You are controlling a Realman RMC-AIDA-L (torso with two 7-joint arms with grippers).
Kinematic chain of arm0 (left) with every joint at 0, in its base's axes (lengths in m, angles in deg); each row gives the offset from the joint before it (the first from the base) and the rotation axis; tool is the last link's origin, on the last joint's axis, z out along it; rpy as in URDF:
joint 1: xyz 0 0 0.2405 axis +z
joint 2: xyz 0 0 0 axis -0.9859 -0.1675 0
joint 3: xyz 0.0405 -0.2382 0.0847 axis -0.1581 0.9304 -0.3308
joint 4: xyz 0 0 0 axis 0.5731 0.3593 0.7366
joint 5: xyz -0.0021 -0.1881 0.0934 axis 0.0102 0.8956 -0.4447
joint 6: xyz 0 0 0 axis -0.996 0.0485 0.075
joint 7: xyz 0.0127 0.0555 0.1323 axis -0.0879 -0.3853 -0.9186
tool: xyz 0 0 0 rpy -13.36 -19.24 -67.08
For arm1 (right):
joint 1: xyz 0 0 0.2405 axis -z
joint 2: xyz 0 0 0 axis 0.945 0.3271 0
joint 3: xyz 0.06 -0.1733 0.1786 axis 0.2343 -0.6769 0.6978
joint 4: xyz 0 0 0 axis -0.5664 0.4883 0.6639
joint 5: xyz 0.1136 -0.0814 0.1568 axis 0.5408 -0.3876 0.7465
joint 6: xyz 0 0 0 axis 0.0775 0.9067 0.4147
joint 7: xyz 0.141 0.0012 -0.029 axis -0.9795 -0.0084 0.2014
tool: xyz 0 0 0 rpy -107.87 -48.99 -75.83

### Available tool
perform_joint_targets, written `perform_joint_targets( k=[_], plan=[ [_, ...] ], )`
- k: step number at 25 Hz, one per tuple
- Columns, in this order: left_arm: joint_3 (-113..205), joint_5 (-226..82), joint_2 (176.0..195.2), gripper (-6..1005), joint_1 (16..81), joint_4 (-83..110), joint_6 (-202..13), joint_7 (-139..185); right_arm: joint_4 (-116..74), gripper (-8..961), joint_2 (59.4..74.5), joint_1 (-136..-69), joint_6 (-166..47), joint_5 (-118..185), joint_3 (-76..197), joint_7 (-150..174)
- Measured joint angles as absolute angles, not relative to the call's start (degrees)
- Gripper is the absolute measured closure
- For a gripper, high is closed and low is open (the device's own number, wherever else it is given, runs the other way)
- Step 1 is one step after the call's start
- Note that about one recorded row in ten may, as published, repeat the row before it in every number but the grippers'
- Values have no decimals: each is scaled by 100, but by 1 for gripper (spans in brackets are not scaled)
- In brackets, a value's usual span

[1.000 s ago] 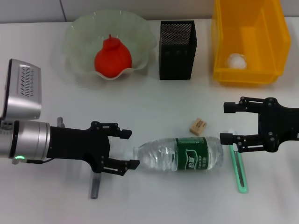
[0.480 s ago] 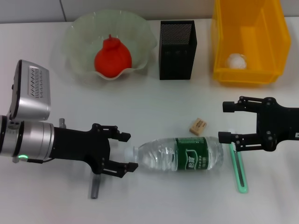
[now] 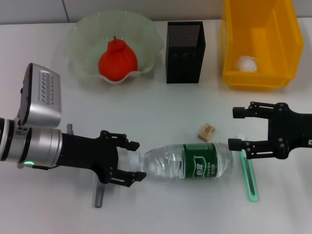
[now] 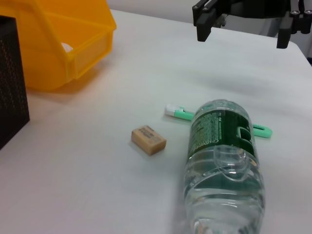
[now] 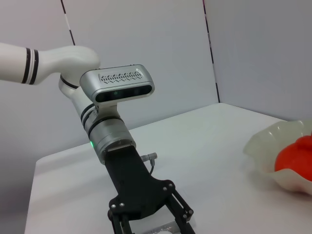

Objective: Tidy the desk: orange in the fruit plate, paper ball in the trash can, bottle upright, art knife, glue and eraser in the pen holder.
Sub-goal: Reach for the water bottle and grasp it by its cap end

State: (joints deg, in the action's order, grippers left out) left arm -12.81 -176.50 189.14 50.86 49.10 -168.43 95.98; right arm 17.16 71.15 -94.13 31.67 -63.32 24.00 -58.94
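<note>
Both my grippers are spread: left gripper (image 3: 135, 161) straddles the cap of the bottle (image 3: 187, 160) lying on the desk (image 3: 161, 107), right gripper (image 3: 235, 127) waits beside its base.

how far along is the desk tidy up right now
Done: orange in the fruit plate, paper ball in the trash can. In hand: left gripper open around the cap end of the lying bottle. Left: eraser, art knife and glue into the pen holder. Right gripper waits open.
</note>
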Motion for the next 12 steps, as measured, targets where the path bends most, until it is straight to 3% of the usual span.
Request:
perform_joint_targets(
  k=[12],
  plan=[
    [-1501,-17617,18926,409,5028,4858,-16737,9598,1717,120,7108,-9404,3166,-6330,2400,-5892]
  ],
)
